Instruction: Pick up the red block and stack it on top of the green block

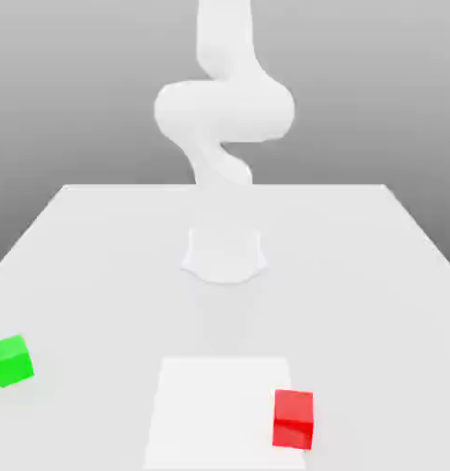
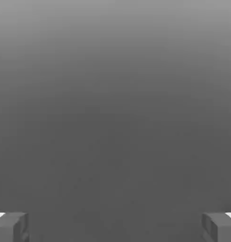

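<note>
The hand (image 2: 115, 228) is open and empty. On the worktop (image 1: 339, 304), the red block (image 1: 294, 419) sits at a white square's (image 1: 219, 414) edge, toward the exterior view's right; the green block (image 1: 12, 361) lies far left.

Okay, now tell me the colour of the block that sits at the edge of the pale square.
Red; the block shows best in the exterior view.

Relative to the arm (image 1: 225, 110): its upper part, above the bulky joint, cut off by the top edge. Desk (image 1: 99, 294) in front of it runs out of frame. Hand's fingers (image 2: 11, 227) cropped.
</note>
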`<state>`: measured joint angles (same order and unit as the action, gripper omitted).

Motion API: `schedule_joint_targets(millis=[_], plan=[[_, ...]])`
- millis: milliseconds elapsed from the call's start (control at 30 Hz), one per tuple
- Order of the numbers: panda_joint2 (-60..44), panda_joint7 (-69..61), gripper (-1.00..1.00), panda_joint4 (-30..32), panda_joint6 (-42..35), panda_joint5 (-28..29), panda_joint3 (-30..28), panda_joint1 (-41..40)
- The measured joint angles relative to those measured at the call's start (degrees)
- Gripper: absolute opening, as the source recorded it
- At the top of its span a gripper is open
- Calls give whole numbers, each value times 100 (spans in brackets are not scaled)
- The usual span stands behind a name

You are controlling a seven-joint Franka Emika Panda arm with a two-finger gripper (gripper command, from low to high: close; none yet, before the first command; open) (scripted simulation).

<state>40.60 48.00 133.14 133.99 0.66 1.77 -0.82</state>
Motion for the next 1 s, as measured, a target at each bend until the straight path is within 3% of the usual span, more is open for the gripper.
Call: schedule_joint_targets(millis=[533,767,933,967,1000], plan=[[-3366,1452,0,869,1413,509,809,-197],[-4787,1857,0,1251,2040,417,919,8],[-5818,2186,0,1170,2817,765,682,200],[-6005,2250,-100,1142,2972,852,607,258],[-6005,2250,-100,1142,2972,852,607,258]])
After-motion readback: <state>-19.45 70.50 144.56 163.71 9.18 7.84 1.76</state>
